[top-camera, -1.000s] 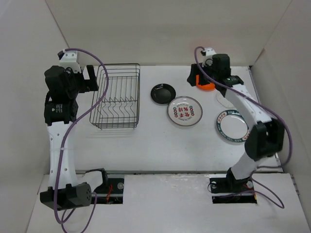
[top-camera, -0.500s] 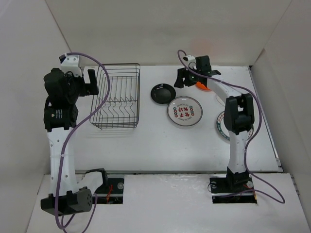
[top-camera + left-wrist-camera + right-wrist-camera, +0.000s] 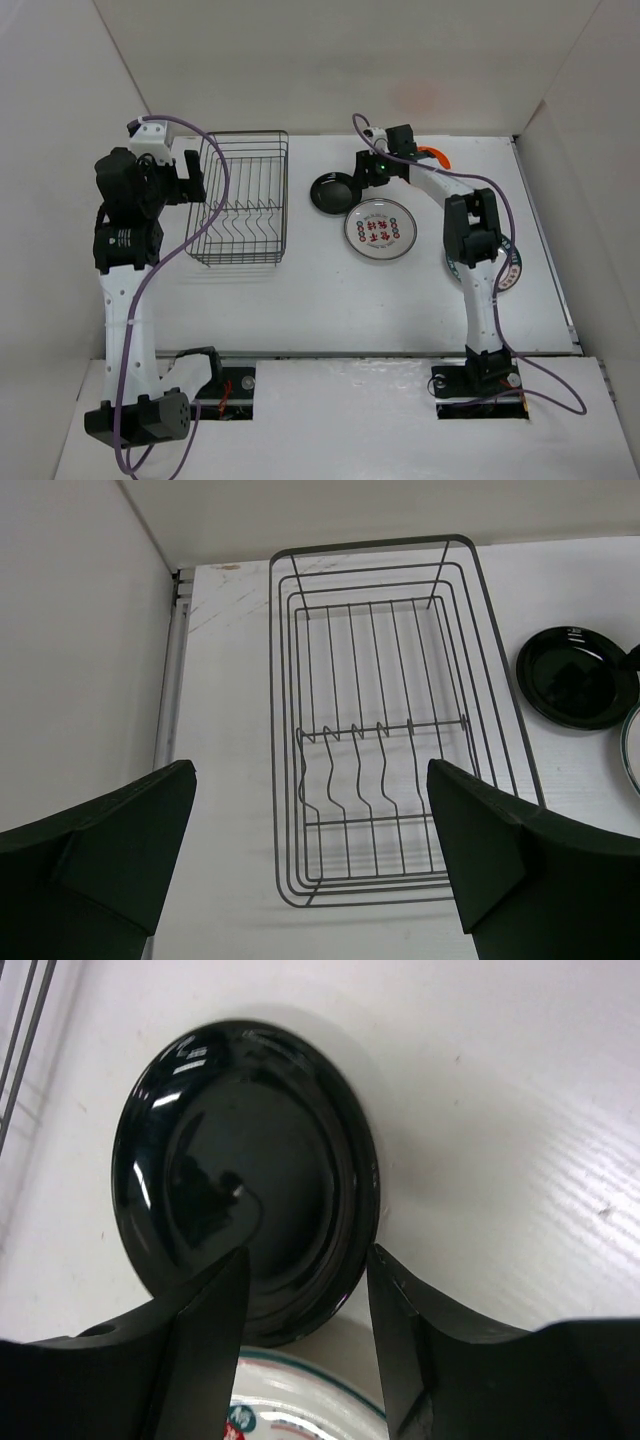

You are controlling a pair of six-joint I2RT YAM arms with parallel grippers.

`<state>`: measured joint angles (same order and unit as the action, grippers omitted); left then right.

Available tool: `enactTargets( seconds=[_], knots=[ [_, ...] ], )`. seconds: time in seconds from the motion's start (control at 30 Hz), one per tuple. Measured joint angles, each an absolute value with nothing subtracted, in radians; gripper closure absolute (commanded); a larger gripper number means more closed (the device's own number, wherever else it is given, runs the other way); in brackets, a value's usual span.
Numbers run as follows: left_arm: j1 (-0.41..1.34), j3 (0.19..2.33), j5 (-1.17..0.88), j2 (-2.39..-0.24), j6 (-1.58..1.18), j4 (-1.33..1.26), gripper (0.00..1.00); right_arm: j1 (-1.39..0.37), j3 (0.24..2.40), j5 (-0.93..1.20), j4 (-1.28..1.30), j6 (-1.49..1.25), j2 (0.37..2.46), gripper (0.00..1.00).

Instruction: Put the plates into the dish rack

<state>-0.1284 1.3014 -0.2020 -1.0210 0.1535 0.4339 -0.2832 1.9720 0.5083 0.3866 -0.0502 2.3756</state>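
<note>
The dark wire dish rack (image 3: 243, 262) stands at the back left and holds no plates; it also shows in the left wrist view (image 3: 380, 730). My left gripper (image 3: 192, 172) hovers open and empty at the rack's left side (image 3: 310, 775). The small black plate (image 3: 333, 193) lies right of the rack. My right gripper (image 3: 363, 172) is open just above it, its jaws either side of the plate's near rim (image 3: 305, 1290). The white plate with red characters (image 3: 378, 230) lies beside it. The orange plate (image 3: 434, 155) and green-rimmed plate (image 3: 512, 264) are partly hidden by my right arm. The clear glass plate is hidden.
White walls enclose the table on the left, back and right. The black plate (image 3: 250, 1190) and the white plate with red characters (image 3: 290, 1415) nearly touch under my right gripper. The rack's left side runs close to the left wall.
My right gripper has swung left from the orange plate to just over the black plate. The orange plate stays on the table. My left gripper has barely shifted.
</note>
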Motion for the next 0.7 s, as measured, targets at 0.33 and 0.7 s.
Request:
enactTargets(
  seconds=[0.33,0.7],
  knots=[
    [-0.128,1.301,-0.202,-1.016,0.154,0.434,0.00,-0.283,2.043,0.505,0.428,-0.064,2.417,0.45],
    [-0.128,1.285,-0.202,-1.016,0.154,0.438,0.00,-0.283,2.118,0.507,0.494,-0.081,2.485,0.47]
  ],
)
